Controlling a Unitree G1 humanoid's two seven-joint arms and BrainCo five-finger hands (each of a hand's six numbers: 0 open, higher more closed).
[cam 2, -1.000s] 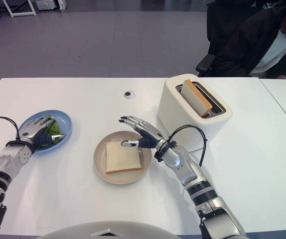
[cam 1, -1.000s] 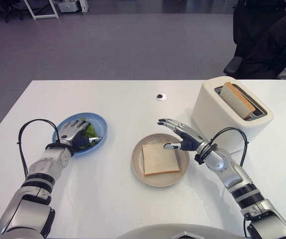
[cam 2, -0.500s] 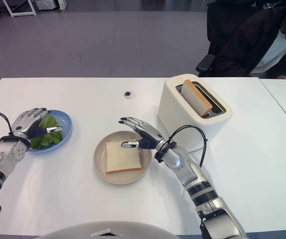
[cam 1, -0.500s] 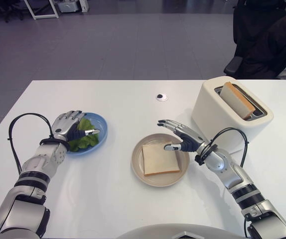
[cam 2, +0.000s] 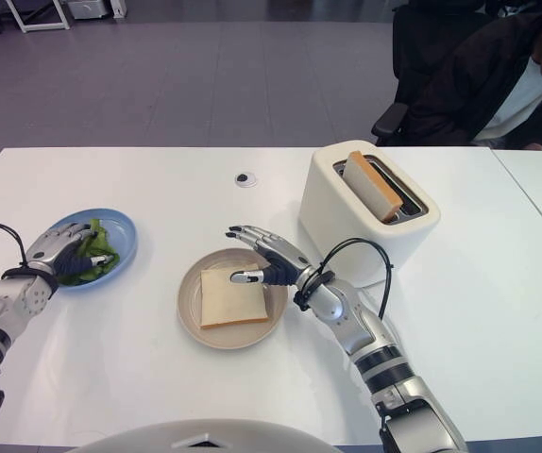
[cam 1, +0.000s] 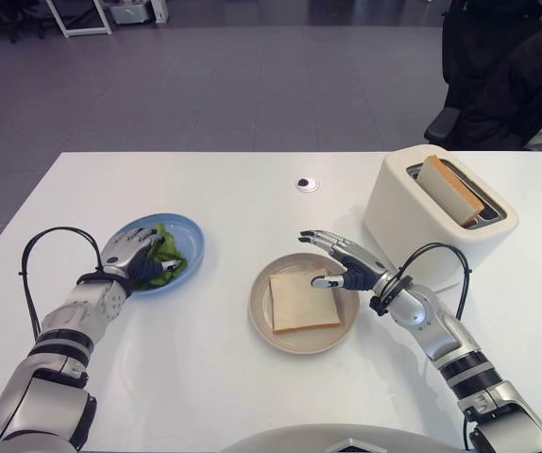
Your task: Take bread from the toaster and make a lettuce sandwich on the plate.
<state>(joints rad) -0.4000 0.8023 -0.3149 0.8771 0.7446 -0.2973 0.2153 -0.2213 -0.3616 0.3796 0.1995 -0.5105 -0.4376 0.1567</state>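
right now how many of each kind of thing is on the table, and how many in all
bread slices: 2, one on the tan plate, one in the toaster
plates: 2, the tan plate and the blue plate
toaster: 1
lettuce: 1 bunch, on the blue plate
small round disc: 1
total: 7

A white table [cam 1: 252,179] spans the foreground, with a small round black-and-white fitting [cam 1: 306,184] set in its far half. Beyond lies a grey floor [cam 1: 252,85] with a dull sheen. A black office chair [cam 2: 391,121] stands at the far right, white furniture legs [cam 1: 77,21] at the far left, and a second white table [cam 2: 540,189] adjoins on the right.
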